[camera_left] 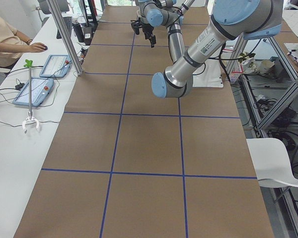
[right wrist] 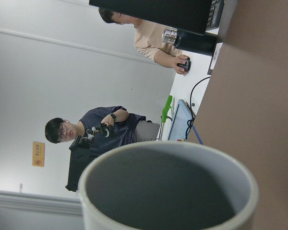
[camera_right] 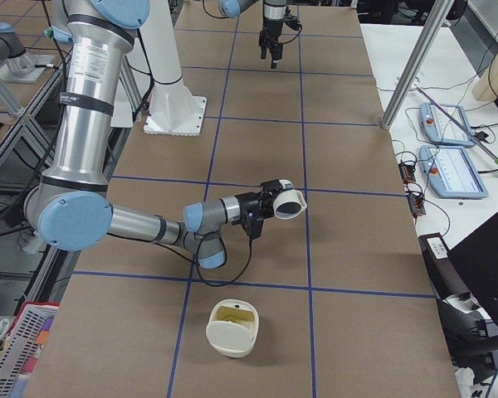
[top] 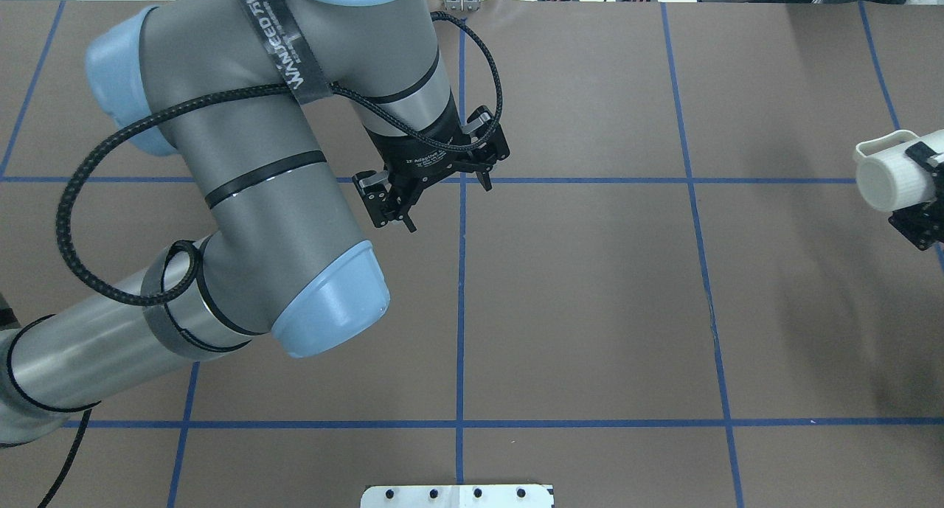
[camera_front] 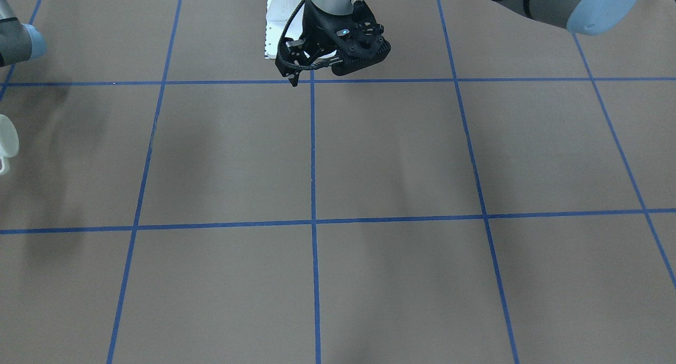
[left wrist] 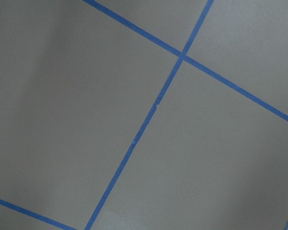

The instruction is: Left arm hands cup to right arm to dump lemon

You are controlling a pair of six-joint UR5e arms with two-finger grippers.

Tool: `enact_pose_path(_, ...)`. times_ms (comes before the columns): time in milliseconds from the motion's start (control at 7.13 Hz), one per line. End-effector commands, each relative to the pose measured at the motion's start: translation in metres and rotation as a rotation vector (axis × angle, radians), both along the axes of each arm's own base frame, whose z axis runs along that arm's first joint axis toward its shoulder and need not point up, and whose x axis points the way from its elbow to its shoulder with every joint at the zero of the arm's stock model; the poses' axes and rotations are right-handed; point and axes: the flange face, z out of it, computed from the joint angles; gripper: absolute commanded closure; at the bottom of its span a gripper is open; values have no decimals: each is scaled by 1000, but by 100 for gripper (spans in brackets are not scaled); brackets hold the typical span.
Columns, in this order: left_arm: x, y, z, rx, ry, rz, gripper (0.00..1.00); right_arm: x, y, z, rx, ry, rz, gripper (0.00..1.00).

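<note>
Cup (top: pixel 885 182) clamped sideways in right tool (camera_right: pixel 274 197) above bench (camera_right: pixel 357 249); white bowl (camera_right: pixel 228 342) sits near, yellowish inside. Left tool (top: pixel 448 206) released, empty, well apart.

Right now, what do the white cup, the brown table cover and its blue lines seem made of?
The cup: ceramic or hard plastic, smooth white wall, thick rounded rim; cannot tell which. The table cover: probably matte brown paper or card, no glare. The blue lines: likely stuck-on tape, thin and flat.

White cup (top: pixel 885 180), tipped sideways, held aloft in right pincer (top: pixel 922 191).
</note>
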Motion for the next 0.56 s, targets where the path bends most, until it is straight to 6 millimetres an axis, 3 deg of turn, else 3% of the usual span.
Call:
enact_pose_path(0, 2, -2, 2, -4, -6, -1, 0, -69, -20, -52, 138, 304, -7, 100)
enact_pose_path(280, 3, -4, 3, 1, -13, -10, 0, -159, -25, -133, 219, 566, 25, 100)
enact_pose_path(421, 3, -5, 3, 1, -15, -12, 0, -211, -25, -192, 196, 646, 53, 100)
